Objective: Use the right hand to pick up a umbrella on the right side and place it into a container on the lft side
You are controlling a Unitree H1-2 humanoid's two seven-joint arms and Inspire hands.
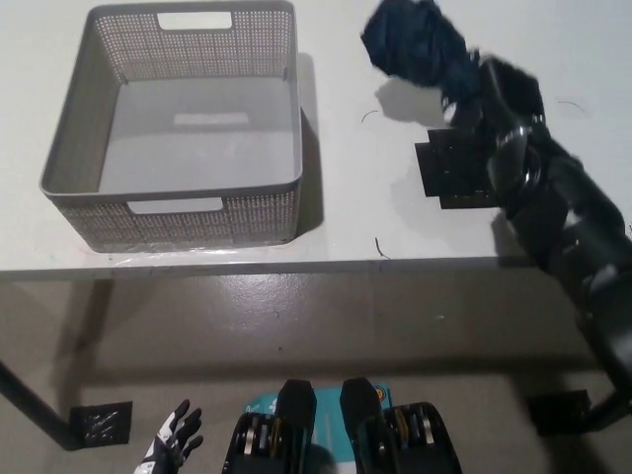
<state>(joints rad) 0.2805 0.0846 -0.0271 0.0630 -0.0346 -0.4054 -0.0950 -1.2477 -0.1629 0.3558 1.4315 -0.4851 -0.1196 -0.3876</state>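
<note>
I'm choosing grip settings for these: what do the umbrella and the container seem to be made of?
The umbrella, held in the right hand, looks like soft dark-blue fabric, matte and crumpled into folds. The container seems to be rigid grey plastic: perforated mesh walls, cut-out handle slots, a smooth solid floor. Metal mesh can't be ruled out.

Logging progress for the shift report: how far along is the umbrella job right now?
Done: the black right hand has gripped the folded dark blue umbrella and holds it above the white table, a shadow beneath it. In hand: carrying it. Left: move it left over the empty grey perforated basket and release. The white left hand rests low, idle.
</note>
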